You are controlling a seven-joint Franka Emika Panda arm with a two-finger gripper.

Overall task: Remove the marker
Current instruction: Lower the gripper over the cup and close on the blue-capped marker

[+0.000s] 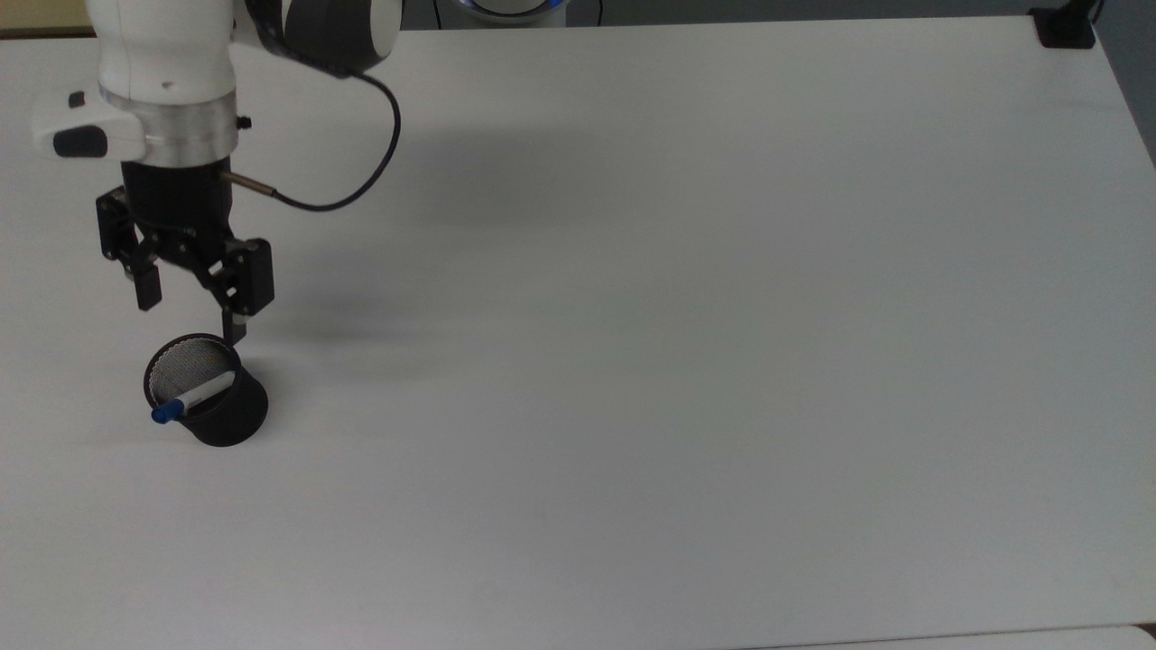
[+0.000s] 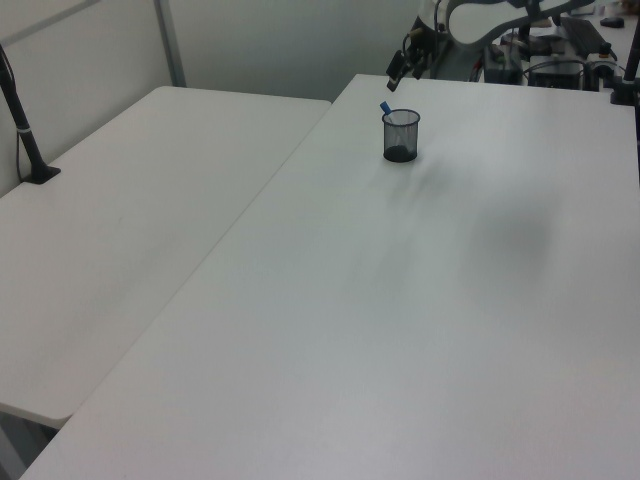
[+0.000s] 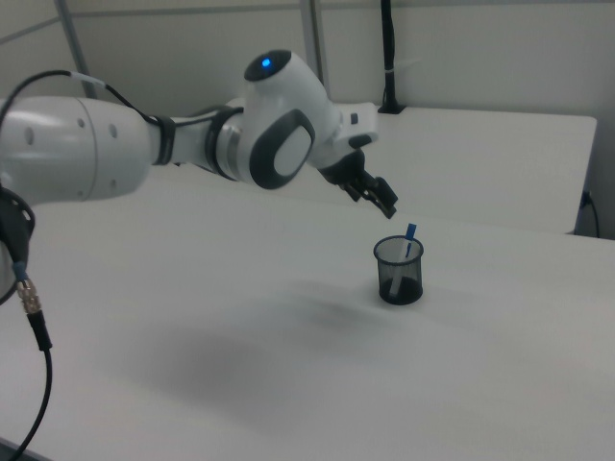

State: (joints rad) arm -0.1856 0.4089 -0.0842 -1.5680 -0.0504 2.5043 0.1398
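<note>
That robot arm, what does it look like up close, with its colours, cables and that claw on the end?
The arm is glossy white with rounded dark grey joint caps; one cap carries a small glowing blue light. A silver metal ring joins the white wrist to a black pincer built from angular black links with two slim fingers. A thin black cable loops from the wrist back up the arm.

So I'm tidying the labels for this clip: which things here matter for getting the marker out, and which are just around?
Part of the job:
- marker
- mesh cup holding it
- gripper, fingers open

Just around:
- table
- second table
- black post
</note>
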